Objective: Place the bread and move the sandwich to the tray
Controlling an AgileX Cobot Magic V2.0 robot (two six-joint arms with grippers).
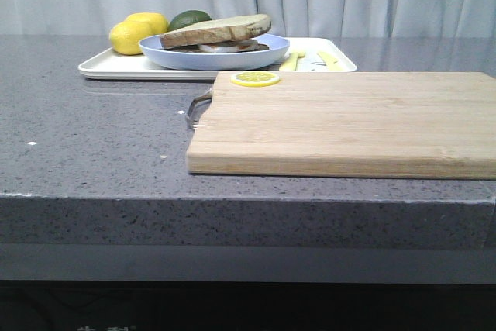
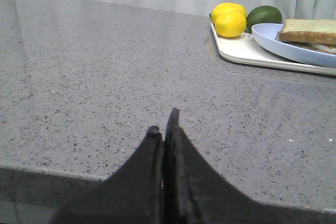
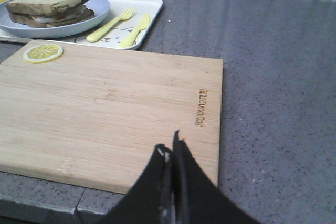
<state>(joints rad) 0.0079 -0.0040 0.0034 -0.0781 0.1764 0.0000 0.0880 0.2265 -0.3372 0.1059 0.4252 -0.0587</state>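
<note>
Tray [image 1: 101, 67] sits at the far side of the grey desk [image 1: 93, 153], behind the wooden cutting board [image 1: 349, 122]. On it we see the pale blue plate [image 1: 155, 50] carrying the sandwich [image 1: 217, 32], top bread slice already on, egg white showing between the slices. Two lemons [image 1: 139, 32] and an avocado [image 1: 190, 17] sit on the tray's left end; a yellow fork [image 3: 107, 24] and knife [image 3: 137, 29] lie on its right part. A lemon slice [image 1: 256, 78] remains on the board. We judge both steps done, nothing left. Left hand [image 2: 165, 129] and right hand [image 3: 170, 156] are both closed tight, holding nothing, low over the desk's near edge.
</note>
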